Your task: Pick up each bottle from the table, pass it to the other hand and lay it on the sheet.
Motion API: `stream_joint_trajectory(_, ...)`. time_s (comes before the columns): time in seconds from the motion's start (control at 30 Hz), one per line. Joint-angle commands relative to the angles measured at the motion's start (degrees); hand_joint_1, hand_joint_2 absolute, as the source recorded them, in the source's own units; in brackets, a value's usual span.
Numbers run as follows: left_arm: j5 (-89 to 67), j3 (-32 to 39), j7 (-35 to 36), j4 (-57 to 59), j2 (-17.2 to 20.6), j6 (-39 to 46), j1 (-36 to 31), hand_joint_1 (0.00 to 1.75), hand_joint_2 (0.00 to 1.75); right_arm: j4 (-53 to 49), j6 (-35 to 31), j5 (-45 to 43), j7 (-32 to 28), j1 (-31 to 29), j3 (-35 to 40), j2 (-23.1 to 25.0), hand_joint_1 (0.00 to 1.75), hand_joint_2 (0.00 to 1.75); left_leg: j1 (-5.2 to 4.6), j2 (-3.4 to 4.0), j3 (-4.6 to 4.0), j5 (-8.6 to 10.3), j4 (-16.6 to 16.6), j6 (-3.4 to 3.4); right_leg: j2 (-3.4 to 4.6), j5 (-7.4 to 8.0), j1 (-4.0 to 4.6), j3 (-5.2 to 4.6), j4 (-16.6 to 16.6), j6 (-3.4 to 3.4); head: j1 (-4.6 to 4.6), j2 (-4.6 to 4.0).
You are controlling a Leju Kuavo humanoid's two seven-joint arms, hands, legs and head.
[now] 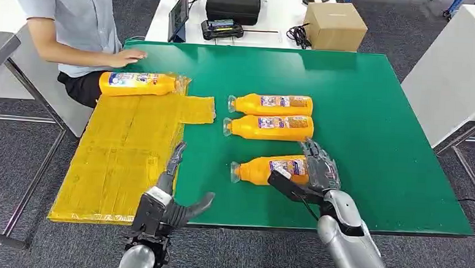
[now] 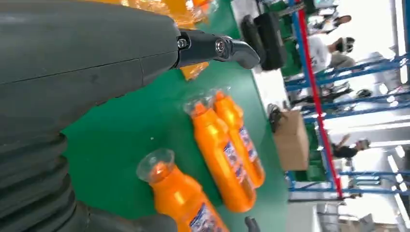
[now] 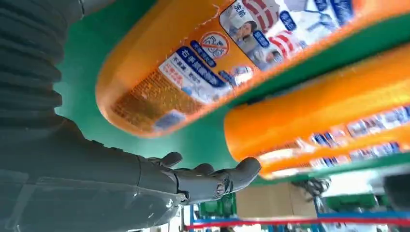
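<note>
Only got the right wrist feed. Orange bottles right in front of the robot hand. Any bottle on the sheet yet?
Observer: Yes, one bottle lies on its side at the far end of the yellow sheet.
Operator: Left robot hand doing what?
Observer: The left robot hand is open and holds nothing, over the sheet's near corner by the table edge.
Operator: Anyone close to the table?
Observer: A person's hand rests flat on the green table, just beyond that bottle.
</note>
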Motion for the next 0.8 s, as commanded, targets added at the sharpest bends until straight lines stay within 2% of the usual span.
stream_joint_trajectory(0.03, -0.5, -1.3, 1.2, 5.8, 1.2, -0.2, -2.2, 0.0, 1.75, 7.1, 1.3, -0.8, 0.0, -2.0, 2.0, -0.9, 0.0, 1.75, 0.07, 0.07, 0.22, -0.08, 0.0, -0.13, 0.03, -0.06, 0.08, 0.23, -0.1, -0.16, -0.02, 0.0)
stream_joint_trajectory(0.23, -0.6, -1.3, 1.6, 6.1, 1.3, -1.0, -2.6, 0.0, 1.75, 10.5, 4.5, 0.0, 0.8, -4.0, 4.4, -2.6, 0.0, 1.75, 0.11, 0.1, 0.24, -0.08, 0.0, -0.15, 0.05, -0.03, 0.13, 0.25, -0.1, -0.17, -0.02, 0.0)
stream_joint_trajectory(0.6, -0.5, -1.5, 1.6, 6.3, 1.3, -1.4, -2.8, 0.0, 1.75, 10.7, 5.2, -0.1, 0.8, -4.3, 5.3, -3.0, 0.0, 1.75, 0.04, 0.01, 0.18, -0.02, 0.0, -0.08, -0.02, -0.02, 0.04, 0.18, -0.1, -0.09, 0.0, 0.0)
stream_joint_trajectory(0.7, -0.6, -1.8, 1.8, 7.2, 1.1, -1.4, -3.2, 0.0, 1.75, 12.8, 7.5, 0.4, 1.6, -5.5, 7.5, -4.4, 0.0, 1.75, 0.1, 0.03, 0.26, -0.05, 0.0, -0.14, -0.02, -0.04, 0.11, 0.27, -0.1, -0.17, 0.0, 0.0)
stream_joint_trajectory(0.8, -0.7, -2.4, 1.5, 7.9, 0.9, -1.4, -3.7, 0.0, 1.75, 16.0, 6.9, 1.9, 2.3, -7.5, 8.9, -4.7, 0.0, 1.75, 0.1, 0.03, 0.32, -0.05, 0.0, -0.14, -0.03, -0.03, 0.12, 0.33, -0.1, -0.18, 0.0, 0.0)
